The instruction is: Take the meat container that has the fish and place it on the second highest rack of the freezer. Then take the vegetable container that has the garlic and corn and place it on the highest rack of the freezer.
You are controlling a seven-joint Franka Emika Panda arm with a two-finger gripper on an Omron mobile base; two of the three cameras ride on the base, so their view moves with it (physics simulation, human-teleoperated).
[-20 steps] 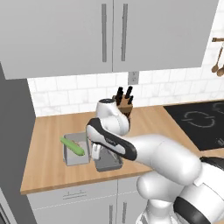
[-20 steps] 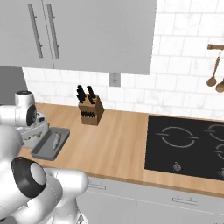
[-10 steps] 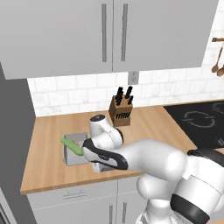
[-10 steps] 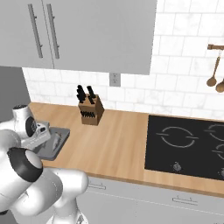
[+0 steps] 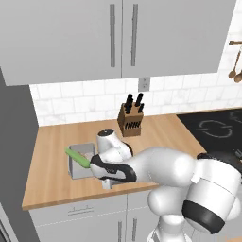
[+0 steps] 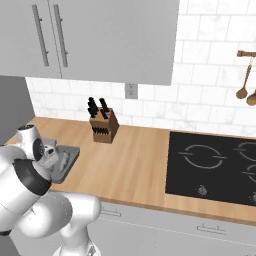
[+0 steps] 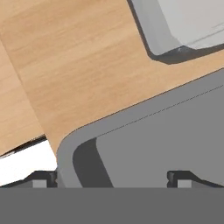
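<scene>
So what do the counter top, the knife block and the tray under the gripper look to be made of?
Counter top: light wood with a visible grain, matte finish. Knife block: darker brown wood, holding black-handled knives. Meat container: smooth, uniform dark grey with rounded corners and no grain; plastic or coated metal, the render leaves that open. The gripper sits open astride its rim.

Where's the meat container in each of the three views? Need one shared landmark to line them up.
Left base view: meat container low and left of centre, mostly behind the arm, right of the vegetable container.
Right base view: far left, behind the arm.
Hand view: dark-grey corner in the lower half, between the fingertips.
Shared landmark: knife block in both base views.
</scene>
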